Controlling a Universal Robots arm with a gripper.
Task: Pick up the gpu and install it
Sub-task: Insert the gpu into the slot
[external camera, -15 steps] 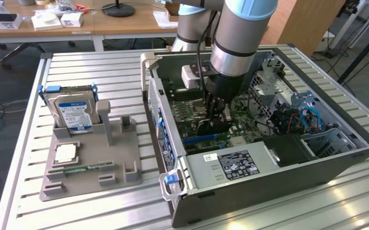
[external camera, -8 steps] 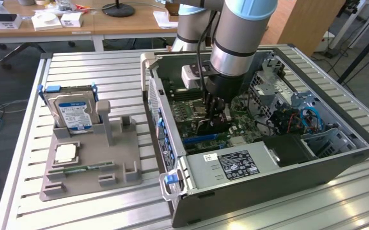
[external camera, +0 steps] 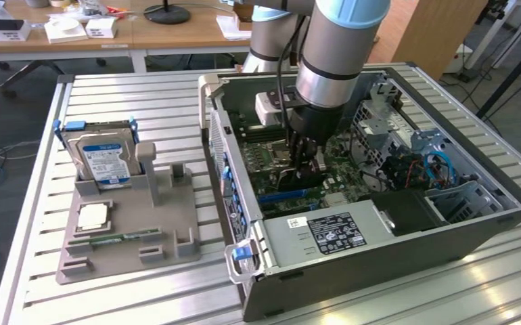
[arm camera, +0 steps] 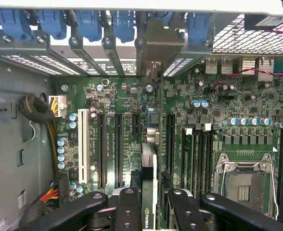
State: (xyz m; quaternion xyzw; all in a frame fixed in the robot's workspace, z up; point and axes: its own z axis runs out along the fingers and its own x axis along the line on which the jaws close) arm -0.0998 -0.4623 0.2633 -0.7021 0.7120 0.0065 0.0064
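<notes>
Inside the open computer case (external camera: 477,223), my gripper (external camera: 302,161) reaches down over the green motherboard (external camera: 351,169). It is shut on the gpu (external camera: 298,177), a dark card held on edge. In the wrist view the gpu (arm camera: 149,166) runs edge-on between my black fingers (arm camera: 130,208), and my gripper (arm camera: 151,204) clamps its near end, where a logo shows. The card's silver bracket (arm camera: 156,45) reaches the rear slot openings under the blue clips (arm camera: 91,21). The gpu lines up with the black expansion slots (arm camera: 118,149). I cannot tell whether it is seated.
A grey holder (external camera: 166,223) beside the case carries a silver hard drive with a blue label (external camera: 103,159), a processor chip (external camera: 92,217) and a green memory stick (external camera: 116,238). The power supply (external camera: 328,231), an empty processor socket (arm camera: 242,185) and a cable bundle (arm camera: 35,108) crowd the case.
</notes>
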